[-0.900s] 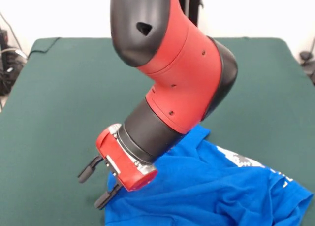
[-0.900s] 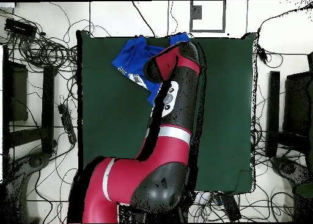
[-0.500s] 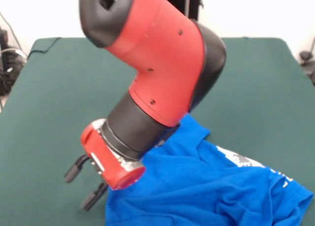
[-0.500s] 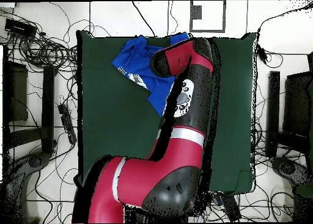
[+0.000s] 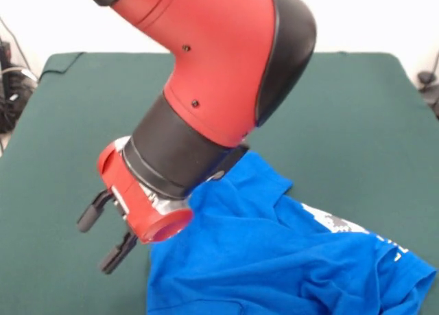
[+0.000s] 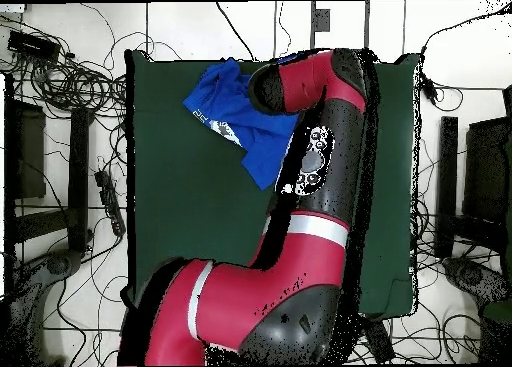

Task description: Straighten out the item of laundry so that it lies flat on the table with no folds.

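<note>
lying crumpled, blue t-shirt [image 5: 288,260], folds bunched, white print partly showing

From my remote station I log tangled black cables [image 6: 70,78] on the pale floor [image 6: 180,18] at every side of the overhead view. Dark equipment boxes [image 6: 25,148] stand at both sides. A white wall [image 5: 370,16] shows in the front view.

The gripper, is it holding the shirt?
No, the gripper is open beside the shirt, with nothing between its fingers.
</note>
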